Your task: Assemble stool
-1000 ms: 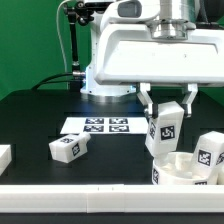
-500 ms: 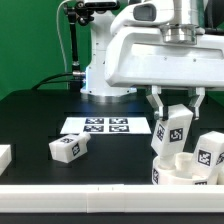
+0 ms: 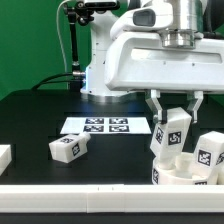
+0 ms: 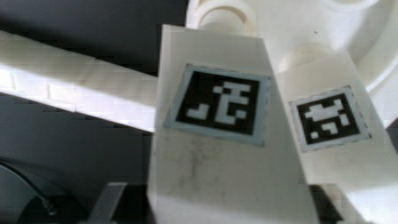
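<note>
One leg (image 3: 172,135) is clamped in the gripper (image 3: 175,113), its long axis near upright with a slight tilt and its lower end at the seat (image 3: 178,177) directly beneath. A second leg (image 3: 208,152) stands just beside, and a third leg (image 3: 68,148) lies well away.

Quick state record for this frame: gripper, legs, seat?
gripper: shut on held leg
held leg: slightly tilted, lower end at seat; contact unclear
second leg: upright at seat, exterior view's right side
loose leg: lying apart, exterior view's left of seat
marker board: flat, behind
</note>
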`<state>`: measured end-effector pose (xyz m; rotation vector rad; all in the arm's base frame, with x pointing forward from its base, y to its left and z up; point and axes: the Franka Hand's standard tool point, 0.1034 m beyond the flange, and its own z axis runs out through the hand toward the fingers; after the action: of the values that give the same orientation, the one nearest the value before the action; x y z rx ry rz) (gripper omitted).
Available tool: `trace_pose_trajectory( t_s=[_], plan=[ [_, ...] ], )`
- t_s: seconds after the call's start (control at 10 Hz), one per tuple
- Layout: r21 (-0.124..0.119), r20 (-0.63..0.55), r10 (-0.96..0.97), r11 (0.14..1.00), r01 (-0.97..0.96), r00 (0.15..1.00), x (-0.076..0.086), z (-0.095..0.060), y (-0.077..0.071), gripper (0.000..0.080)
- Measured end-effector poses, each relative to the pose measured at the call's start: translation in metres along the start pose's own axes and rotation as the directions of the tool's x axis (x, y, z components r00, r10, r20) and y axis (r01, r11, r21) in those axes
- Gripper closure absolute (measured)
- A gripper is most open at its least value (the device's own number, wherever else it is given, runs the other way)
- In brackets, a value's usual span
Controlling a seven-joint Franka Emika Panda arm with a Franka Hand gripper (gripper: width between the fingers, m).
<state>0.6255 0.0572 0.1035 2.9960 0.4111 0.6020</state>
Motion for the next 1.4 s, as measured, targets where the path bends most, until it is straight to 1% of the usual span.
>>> trace_pose_trajectory(
  t_s=[0.4,0.6,0.9,1.0,1.1,1.2,1.3,1.4],
  plan=[
    [-0.004,-0.004,-0.007,1.000,0.007,1.000,-0.0061,0.0093,-0.0042,0.0472],
    [-0.008,-0.014,-0.009,1.000,0.009,1.000,-0.0076,0.0104,-0.0050,0.0472],
    [-0.025,-0.051,-0.005,1.000,0.004,0.999,-0.0091,0.0106,-0.0001,0.0472],
    [-0.025,-0.051,-0.006,1.000,0.004,0.999,-0.0088,0.0105,-0.0002,0.0472],
    [-0.025,-0.051,-0.006,1.000,0.004,0.999,-0.0090,0.0107,-0.0002,0.0396],
    [-0.025,-0.051,-0.006,1.000,0.005,0.999,-0.0089,0.0106,-0.0002,0.0256],
    [-0.019,-0.042,-0.004,1.000,0.004,0.999,-0.0074,0.0077,-0.0007,0.0183],
    [-0.014,-0.036,-0.002,1.000,0.002,0.999,-0.0048,0.0023,-0.0007,0.0183]
  ],
)
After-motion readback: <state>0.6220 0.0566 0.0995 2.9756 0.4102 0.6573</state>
